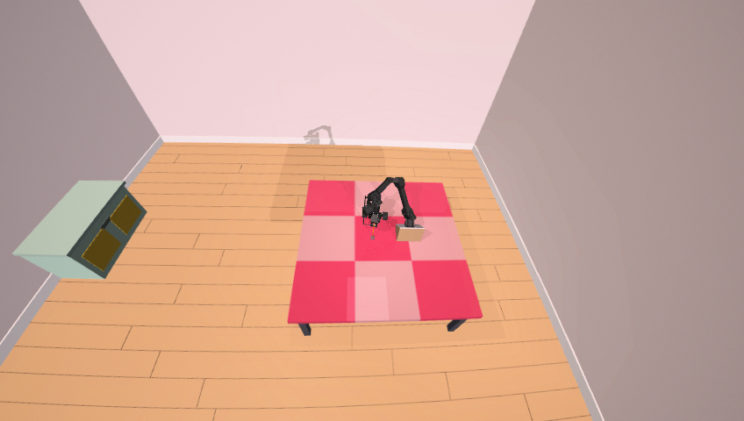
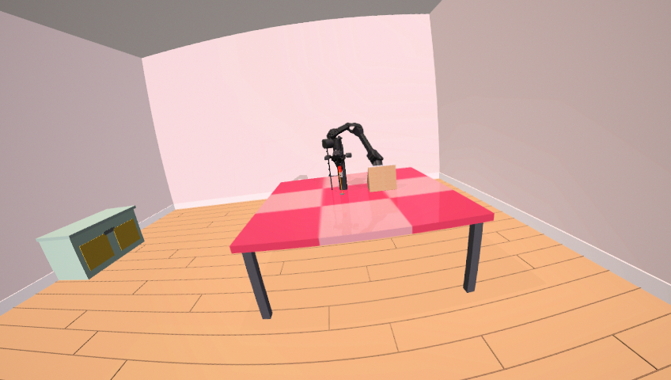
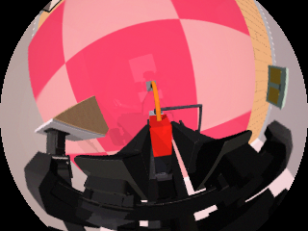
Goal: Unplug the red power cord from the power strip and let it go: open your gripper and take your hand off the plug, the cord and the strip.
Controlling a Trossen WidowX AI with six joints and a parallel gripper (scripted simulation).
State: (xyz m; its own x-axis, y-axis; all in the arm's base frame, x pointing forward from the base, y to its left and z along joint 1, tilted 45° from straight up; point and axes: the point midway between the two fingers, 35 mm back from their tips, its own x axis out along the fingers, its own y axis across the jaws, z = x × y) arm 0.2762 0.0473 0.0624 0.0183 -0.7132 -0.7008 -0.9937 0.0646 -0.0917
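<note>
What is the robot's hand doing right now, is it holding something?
Gripper: closed on the red plug, held above the table.

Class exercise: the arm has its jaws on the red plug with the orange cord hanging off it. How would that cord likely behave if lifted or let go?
The orange cord hangs thin and fairly straight below the red plug, so it probably swings rather than standing stiff. It looks slight beside the gripper, so likely light. Released, it would probably drop onto the table.

Rear wall (image 2: 291, 103) pale pink; side walls grey-brown. Floor (image 2: 329, 339) light wood planks, white skirting. Desk (image 2: 377, 226) w/ red-and-pink checkered top, dark legs, mid-room. Pale green cabinet (image 2: 89, 240) by one side wall, two amber door panels.
</note>
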